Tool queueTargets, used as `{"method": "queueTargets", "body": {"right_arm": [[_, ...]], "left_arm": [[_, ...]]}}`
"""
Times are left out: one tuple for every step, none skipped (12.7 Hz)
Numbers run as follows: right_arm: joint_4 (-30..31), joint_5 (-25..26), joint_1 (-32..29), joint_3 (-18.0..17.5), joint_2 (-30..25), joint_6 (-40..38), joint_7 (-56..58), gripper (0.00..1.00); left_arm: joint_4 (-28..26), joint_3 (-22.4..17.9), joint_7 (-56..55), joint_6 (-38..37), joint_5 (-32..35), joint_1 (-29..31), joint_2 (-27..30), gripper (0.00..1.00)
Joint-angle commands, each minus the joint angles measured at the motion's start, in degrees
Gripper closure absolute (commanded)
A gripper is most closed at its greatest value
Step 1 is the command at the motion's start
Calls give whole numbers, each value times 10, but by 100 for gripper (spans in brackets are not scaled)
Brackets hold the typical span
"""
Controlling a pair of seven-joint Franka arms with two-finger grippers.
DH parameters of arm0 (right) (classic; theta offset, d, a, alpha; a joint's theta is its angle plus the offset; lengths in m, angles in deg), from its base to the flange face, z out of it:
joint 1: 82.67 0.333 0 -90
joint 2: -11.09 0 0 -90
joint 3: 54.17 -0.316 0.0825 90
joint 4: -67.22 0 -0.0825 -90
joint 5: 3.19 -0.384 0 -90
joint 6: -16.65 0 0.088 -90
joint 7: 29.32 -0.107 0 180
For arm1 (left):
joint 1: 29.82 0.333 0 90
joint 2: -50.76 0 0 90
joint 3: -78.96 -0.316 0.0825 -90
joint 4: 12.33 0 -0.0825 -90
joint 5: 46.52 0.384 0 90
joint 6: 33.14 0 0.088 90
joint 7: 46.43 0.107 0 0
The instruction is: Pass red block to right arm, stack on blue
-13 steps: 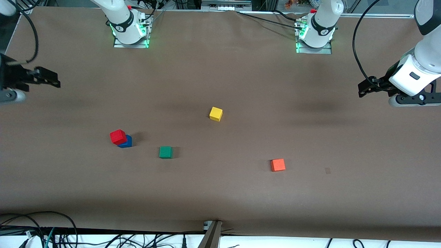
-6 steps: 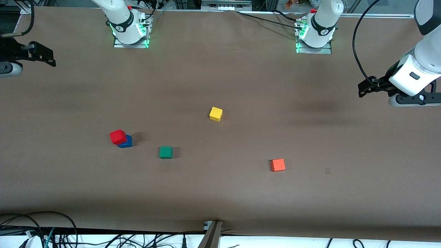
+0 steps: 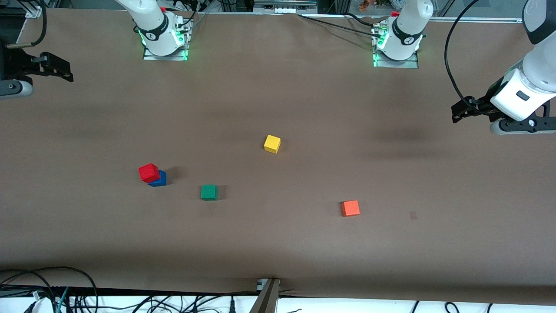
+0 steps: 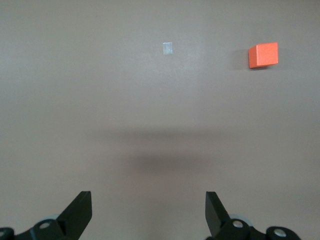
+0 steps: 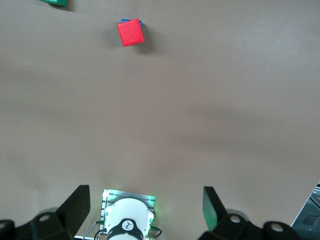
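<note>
A brown table (image 3: 304, 108) is stretching bare under both my arms. My right gripper (image 5: 145, 212) is hanging with its fingers spread and holding nothing over the right arm's end of the table, well apart from the red block (image 3: 148, 172), and my left gripper (image 4: 148, 215) is waiting over the left arm's end, spread and holding nothing as well. The red block is sitting on the blue block (image 3: 159, 179), slightly askew, with the green cube (image 3: 209, 192) near it and nearer the front camera, the yellow cube (image 3: 272, 143) farther toward the left arm's end, and the orange cube (image 3: 350, 208) farther again.
</note>
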Motion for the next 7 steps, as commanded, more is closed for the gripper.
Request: {"method": "queueTargets", "body": {"right_arm": [[-31,9,-10,-7,18,-7,7,0],[-31,8,-10,-7,18,-6,7,0],[-31,8,-11,-6,18,-6,8,0],[-31,7,-11,-2,18,-5,9,0],[-31,7,-11,1,18,-4,8,0],[-31,7,-11,1,18,-4,8,0],[-31,6,-10,0,18,-4,7,0]], "left_arm": [[0,-1,2,-2,13,-4,5,0],[0,-2,2,-2,13,-4,5,0],[0,-2,2,-2,13,-4,5,0],[1,-2,2,-1,13,-4,4,0],[6,-1,2,-2,13,-4,4,0],[7,-1,2,-2,13,-4,3,0],[7,-1,2,-2,13,-4,1,0]]}}
